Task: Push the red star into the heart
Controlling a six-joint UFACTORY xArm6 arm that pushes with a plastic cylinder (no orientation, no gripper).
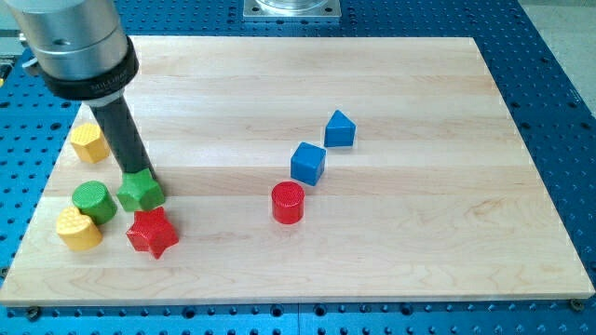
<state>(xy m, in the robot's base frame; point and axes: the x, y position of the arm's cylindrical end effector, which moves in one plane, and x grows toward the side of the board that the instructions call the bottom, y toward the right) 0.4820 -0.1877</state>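
Red star (152,233) sat near the view's bottom left, beside a yellow heart (78,228).
My tip (140,174), a bare rod with no jaws, met a green block (141,191) just above the star; a green cylinder (94,202) stood just left of the block.

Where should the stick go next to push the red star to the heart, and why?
I'd probably slide my tip around to the view's right of the red star, then push toward the view's left. The tip now sits at the green block, above the star, while the yellow heart lies just left of the star, below the green cylinder.
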